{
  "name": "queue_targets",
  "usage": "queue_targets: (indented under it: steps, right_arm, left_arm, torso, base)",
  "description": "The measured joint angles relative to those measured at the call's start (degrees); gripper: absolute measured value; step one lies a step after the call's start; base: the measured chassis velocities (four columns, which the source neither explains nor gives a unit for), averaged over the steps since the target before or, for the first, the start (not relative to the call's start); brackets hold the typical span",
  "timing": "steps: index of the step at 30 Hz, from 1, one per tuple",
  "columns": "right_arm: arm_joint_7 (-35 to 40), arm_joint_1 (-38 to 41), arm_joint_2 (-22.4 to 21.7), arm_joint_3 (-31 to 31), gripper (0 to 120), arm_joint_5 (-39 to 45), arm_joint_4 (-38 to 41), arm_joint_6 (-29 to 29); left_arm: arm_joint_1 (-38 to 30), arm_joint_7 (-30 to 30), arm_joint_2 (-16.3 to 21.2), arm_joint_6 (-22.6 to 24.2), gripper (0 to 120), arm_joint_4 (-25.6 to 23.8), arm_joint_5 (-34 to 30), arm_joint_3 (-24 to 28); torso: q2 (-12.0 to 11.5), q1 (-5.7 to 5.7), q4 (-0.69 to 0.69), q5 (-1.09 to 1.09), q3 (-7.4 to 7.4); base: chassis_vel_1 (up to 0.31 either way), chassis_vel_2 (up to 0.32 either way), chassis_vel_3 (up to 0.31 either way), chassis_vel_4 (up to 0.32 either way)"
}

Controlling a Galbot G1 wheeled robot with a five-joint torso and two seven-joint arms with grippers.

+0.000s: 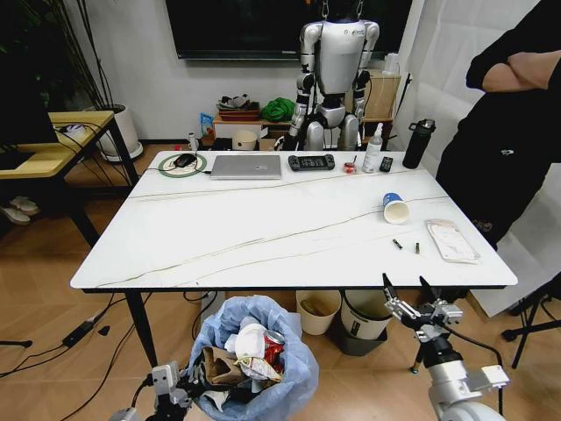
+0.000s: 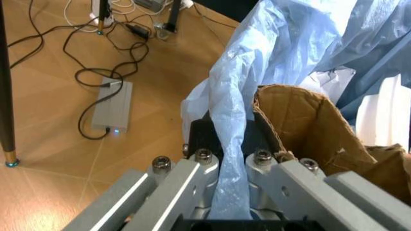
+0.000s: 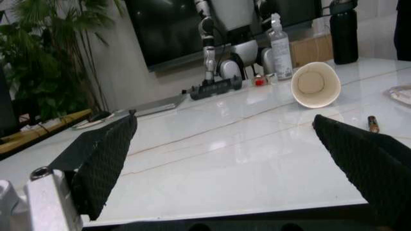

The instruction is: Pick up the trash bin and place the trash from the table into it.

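Bin-filling stage of the clearing task. The left gripper (image 2: 228, 192), low in front of the near edge of the surface (image 1: 263, 237), has its jaws clamped on a fold of the blue liner of the trash bin (image 1: 254, 368). The bin is held below the surface edge and already contains cardboard, crumpled paper and a red can. The right gripper (image 1: 410, 294) hovers at the near right edge with jaws spread wide and nothing between them. Trash on the surface: a tipped paper cup (image 1: 395, 208), a clear packet (image 1: 452, 240) near the right edge, and two small dark items (image 1: 407, 246) between them. Judged step: collecting the remaining litter. The next move appears to call for the right gripper to reach forward over the surface to the nearest piece, probably the packet or the small items.
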Motion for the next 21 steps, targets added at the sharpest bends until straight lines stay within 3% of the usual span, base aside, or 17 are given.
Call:
queue_targets:
  steps: [10, 21]
  right_arm:
    - [-0.5, 0.4, 0.5, -0.2, 100, -0.3, -1.5, 0.5]
    - [-0.7, 0.7, 0.3, -0.2, 100, -0.3, -2.4, 1.0]
  left_arm:
    - [-0.1, 0.0, -0.8, -0.1, 0, 0.3, -0.1, -0.2]
    - [-0.3, 0.0, -1.3, -0.1, 0, 0.6, 0.1, -0.1]
  torso:
    - [0.0, 0.00, -0.01, 0.00, 0.00]
    - [0.0, 0.00, -0.01, 0.01, 0.00]
  base:
    - [0.000, 0.000, 0.000, 0.000]
    - [-0.102, -0.105, 0.113, 0.110]
